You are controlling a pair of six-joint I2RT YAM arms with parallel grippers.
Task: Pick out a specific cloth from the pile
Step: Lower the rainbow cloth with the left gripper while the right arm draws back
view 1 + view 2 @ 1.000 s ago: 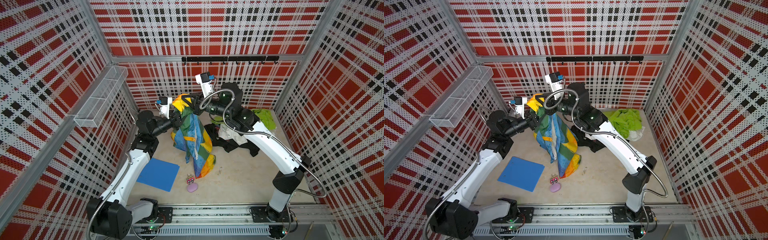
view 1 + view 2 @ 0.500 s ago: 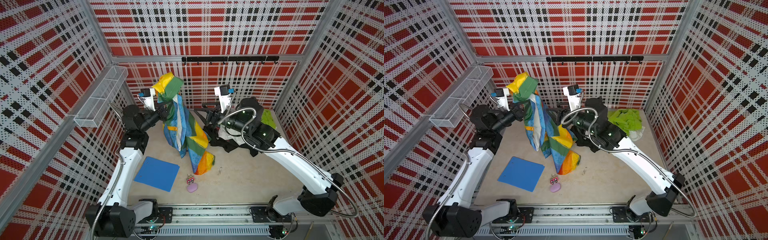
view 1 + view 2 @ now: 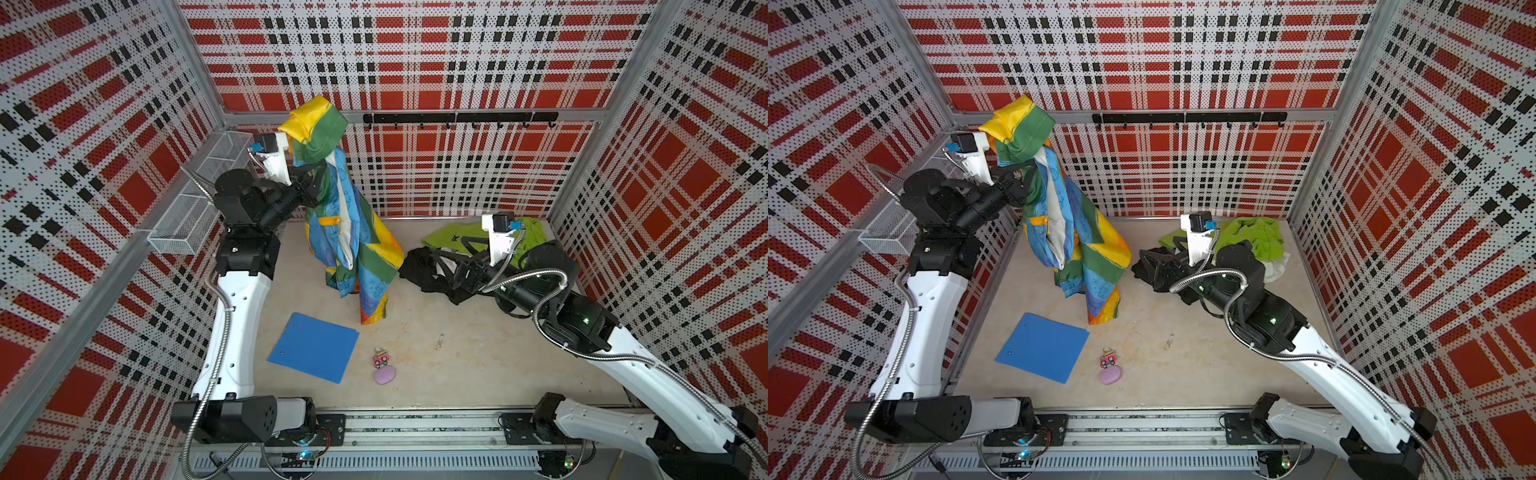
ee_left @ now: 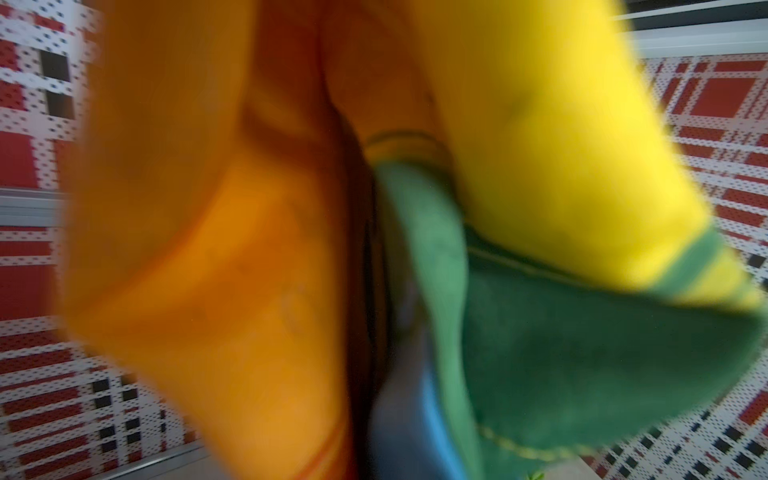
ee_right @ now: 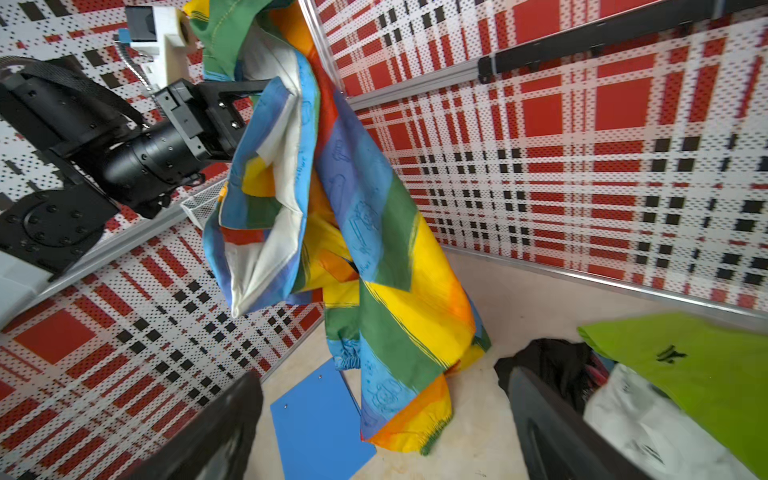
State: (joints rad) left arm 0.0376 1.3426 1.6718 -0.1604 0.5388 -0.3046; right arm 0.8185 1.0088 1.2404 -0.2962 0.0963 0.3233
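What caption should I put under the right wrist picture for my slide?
The left gripper holds the rainbow cloth up high, with the blue folder and the pile down below.

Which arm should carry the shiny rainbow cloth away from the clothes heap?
Left: the left gripper is shut on the shiny rainbow-panelled cloth, lifted high; the right gripper is open and empty by the garment pile.

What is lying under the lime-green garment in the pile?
In the pile, a white garment shows from under the lime-green garment, with black cloth beside it. How far either reaches underneath is covered.
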